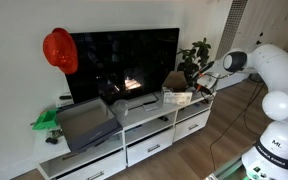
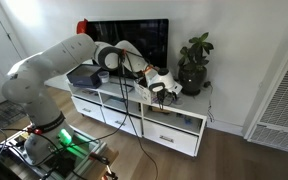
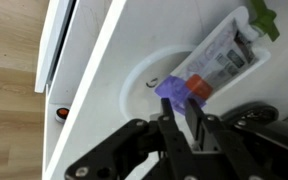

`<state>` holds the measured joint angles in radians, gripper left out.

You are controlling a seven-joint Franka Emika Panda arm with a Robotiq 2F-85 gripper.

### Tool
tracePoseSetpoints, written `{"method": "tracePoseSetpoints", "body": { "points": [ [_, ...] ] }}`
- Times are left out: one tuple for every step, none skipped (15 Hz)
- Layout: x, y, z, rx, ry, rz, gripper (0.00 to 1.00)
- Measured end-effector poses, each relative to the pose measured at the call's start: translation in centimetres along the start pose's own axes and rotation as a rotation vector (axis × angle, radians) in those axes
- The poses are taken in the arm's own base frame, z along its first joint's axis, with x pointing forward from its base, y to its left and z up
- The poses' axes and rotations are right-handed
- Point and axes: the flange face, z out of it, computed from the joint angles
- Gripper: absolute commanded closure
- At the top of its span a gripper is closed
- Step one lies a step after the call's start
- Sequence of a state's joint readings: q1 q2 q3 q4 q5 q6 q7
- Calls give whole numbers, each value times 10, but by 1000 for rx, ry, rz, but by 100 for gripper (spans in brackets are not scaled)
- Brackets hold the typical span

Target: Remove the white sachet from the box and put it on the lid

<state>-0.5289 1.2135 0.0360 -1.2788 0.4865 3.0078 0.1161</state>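
Observation:
In the wrist view the white sachet [image 3: 224, 58], with a purple and orange printed end, lies slanted over a round white lid [image 3: 142, 85] on the white cabinet top. My gripper [image 3: 182, 108] has its fingers close together on the sachet's purple end. In an exterior view the small brown box [image 1: 176, 78] stands on the cabinet in front of the TV's lower corner, and my gripper [image 1: 196, 90] is just beside it. My gripper also shows over the cabinet top in an exterior view [image 2: 157, 92]. The sachet is too small to make out in both exterior views.
A large TV [image 1: 124, 62] stands on the white cabinet [image 1: 149, 135], with a red hat [image 1: 59, 50] on its corner. A grey bin [image 1: 86, 122] sits at one end and a potted plant [image 2: 194, 65] at the other. A green item [image 3: 264, 20] lies past the sachet.

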Motion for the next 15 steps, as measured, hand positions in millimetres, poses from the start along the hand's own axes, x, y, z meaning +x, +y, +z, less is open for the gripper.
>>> {"method": "tracePoseSetpoints", "body": {
  "points": [
    [4, -8, -5, 14, 7, -27, 40],
    [9, -17, -11, 28, 13, -61, 32],
    [15, -27, -19, 40, 12, -97, 26],
    [22, -36, -29, 49, 2, -136, 20],
    [29, -44, -38, 55, -15, -175, 12],
    [35, -52, -49, 59, -40, -219, 5],
    [40, -59, -60, 62, -70, -261, 1],
    [45, -65, -72, 64, -101, -300, 0],
    [48, -69, -85, 64, -135, -336, 0],
    [51, -73, -98, 60, -170, -369, 0],
    [52, -76, -113, 51, -207, -400, 0],
    [53, -78, -128, 38, -240, -426, 0],
    [54, -78, -144, 22, -267, -451, 0],
    [55, -79, -160, 7, -292, -472, 0],
    [55, -81, -177, -2, -318, -493, 0]
  ]
}}
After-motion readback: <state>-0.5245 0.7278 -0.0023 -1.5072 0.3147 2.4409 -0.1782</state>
